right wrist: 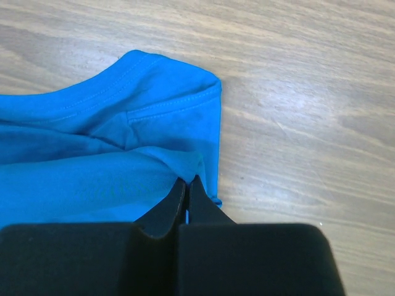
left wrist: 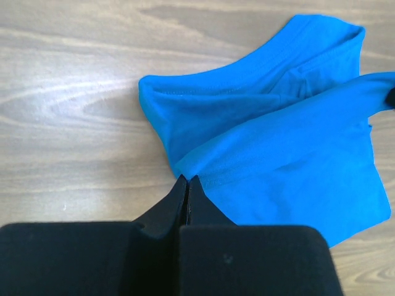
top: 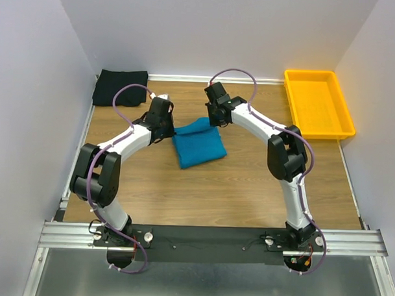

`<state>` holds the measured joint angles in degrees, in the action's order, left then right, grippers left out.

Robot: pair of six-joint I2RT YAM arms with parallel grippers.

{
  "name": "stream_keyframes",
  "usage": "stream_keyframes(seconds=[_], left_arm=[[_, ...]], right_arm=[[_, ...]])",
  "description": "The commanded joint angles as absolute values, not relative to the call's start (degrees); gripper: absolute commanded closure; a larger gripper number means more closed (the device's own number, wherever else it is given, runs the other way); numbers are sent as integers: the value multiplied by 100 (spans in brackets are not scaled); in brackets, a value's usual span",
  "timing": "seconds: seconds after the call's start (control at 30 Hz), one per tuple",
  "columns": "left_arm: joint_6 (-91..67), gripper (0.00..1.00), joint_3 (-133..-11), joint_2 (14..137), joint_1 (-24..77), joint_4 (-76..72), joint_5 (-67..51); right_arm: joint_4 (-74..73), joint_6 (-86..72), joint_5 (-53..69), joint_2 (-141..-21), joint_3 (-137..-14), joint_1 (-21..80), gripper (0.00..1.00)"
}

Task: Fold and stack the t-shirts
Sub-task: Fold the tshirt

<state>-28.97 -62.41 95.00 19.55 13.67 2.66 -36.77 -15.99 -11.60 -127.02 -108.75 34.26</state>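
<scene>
Both arms are in on the blue shirt (top: 199, 147), which lies partly folded at the middle of the desk (top: 248, 189). The black shirt (top: 120, 87) sits well apart in the far left corner, and the tray (top: 316, 107) is off at the far right. The left jaws are clenched, tips pressed together right on a stitched hem at the shirt's far left corner. The right jaws are clamped just as tight, pinching a fold of cloth at the far right corner, beside a stitched band. So each arm has one end of the same far edge, and that's the relation everything turns on. The held edge runs left to right between the two sets of jaws, while the body of the shirt spreads away from them toward the robot's bases. From above the bundle sits a little skewed, its far right corner further back than its left. The left arm (top: 130, 138) and right arm (top: 263, 124) look about equally close, with no advantage either way. The likely next move is letting go of that far edge, the left jaws first. With the black shirt yet to be stacked, the job looks short of halfway.
</scene>
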Motion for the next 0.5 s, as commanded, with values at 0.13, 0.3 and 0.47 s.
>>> stream_keyframes(seconds=[0.13, 0.3, 0.47], left_arm=[[-3067, 100, -5854, 9606, 1819, 853, 914], [-3146, 100, -5748, 9668, 1819, 791, 1028], [-3120, 71, -5932, 9634, 1819, 800, 1107]], right_arm=[[-2874, -1538, -1494, -12894, -10661, 3322, 95], [-2689, -1547, -1547, -12867, -10600, 3322, 78], [-2681, -1547, -1407, -12639, -10643, 3331, 45]])
